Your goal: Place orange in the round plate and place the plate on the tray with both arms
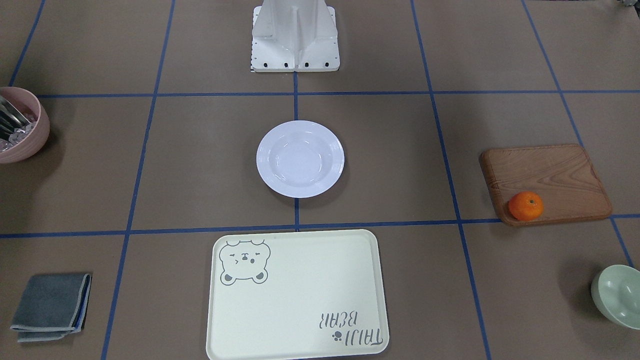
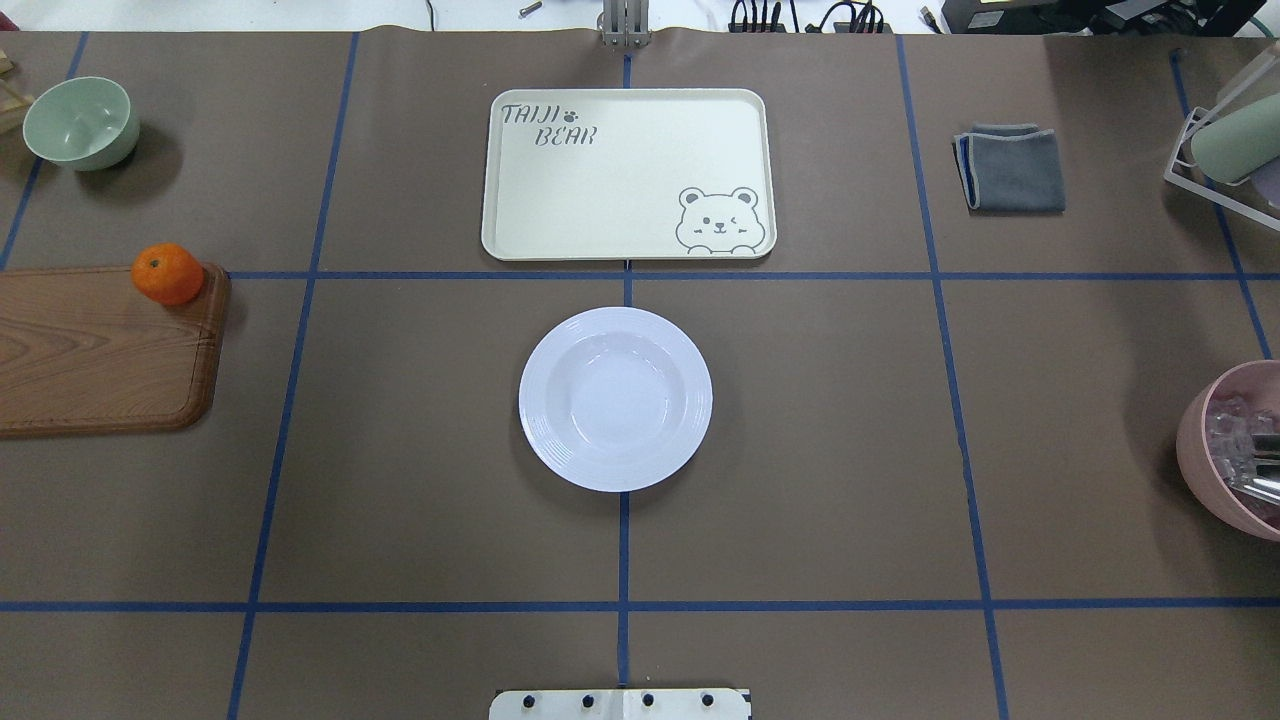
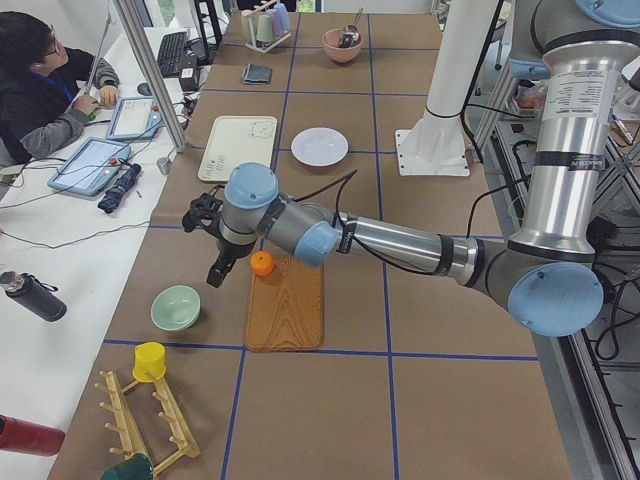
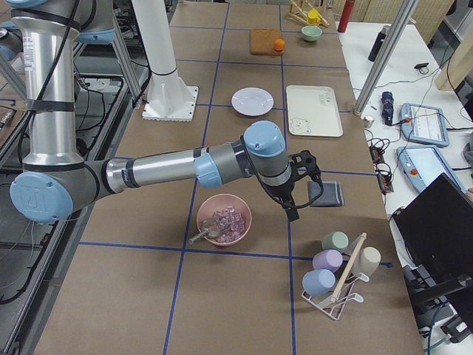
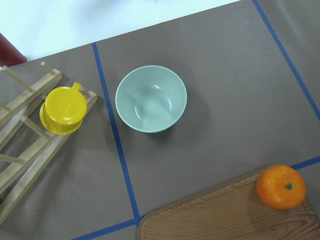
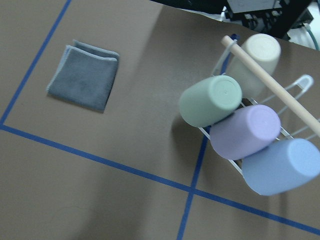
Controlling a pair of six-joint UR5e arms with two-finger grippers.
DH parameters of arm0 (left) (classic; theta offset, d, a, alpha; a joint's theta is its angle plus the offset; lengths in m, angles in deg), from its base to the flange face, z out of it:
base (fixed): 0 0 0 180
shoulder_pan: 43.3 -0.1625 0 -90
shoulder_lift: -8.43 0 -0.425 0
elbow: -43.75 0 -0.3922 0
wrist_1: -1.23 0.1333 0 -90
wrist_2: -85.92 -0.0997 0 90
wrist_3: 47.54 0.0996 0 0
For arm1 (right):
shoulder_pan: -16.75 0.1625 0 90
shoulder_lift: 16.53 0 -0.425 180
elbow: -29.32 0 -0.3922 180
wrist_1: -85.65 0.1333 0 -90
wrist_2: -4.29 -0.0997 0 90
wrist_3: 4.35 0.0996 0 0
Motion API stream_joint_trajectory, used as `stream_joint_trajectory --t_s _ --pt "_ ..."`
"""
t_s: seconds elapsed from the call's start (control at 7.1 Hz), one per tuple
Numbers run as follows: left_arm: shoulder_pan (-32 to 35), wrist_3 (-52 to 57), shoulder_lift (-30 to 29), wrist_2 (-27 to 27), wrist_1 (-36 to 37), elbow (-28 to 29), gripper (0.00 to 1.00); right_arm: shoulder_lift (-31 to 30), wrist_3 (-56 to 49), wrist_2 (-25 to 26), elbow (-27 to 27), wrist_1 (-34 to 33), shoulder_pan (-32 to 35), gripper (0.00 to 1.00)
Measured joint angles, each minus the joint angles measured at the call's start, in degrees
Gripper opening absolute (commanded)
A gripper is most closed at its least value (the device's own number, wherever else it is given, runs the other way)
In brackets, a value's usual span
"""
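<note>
The orange (image 2: 168,273) sits on a corner of a brown wooden board (image 2: 95,345), far from the white round plate (image 2: 615,398) at the table's middle. Beyond the plate lies the cream tray (image 2: 625,175) with nothing on it. My left gripper (image 3: 217,272) hangs just beside the orange (image 3: 262,263), above the table and apart from it; it is open. The left wrist view looks down on the orange (image 5: 281,187). My right gripper (image 4: 293,211) hovers between a pink bowl (image 4: 224,219) and a grey cloth (image 4: 325,194); it is open too.
A pale green bowl (image 2: 80,122) stands past the board, and a wooden rack with a yellow cup (image 5: 63,110) beyond it. A wire rack of pastel cups (image 6: 240,135) is at the right end. A person (image 3: 40,85) sits at a side desk.
</note>
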Motion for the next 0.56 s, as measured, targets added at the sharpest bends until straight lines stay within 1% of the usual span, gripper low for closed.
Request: stream_joint_trajectory --t_s 0.14,0.28,0.42,0.56 --pt "-2.80 -1.34 -1.41 -0.13 -0.17 0.48 0.99 0.81 1.24 -0.81 -0.14 0.65 -1.92 1.00" --pt "-6.30 -5.55 -2.60 -1.23 -0.24 1.24 0.99 1.11 5.14 -1.13 -0.33 2.41 -3.76 1.00" --pt "-11.19 -11.92 -3.69 -4.39 -0.47 1.79 0.99 1.32 13.67 -0.96 -0.53 6.67 -6.63 0.98" --pt "-16.15 -18.39 -4.34 -7.91 -1.42 2.42 0.99 1.62 25.54 0.27 -0.91 11.99 -10.95 0.98"
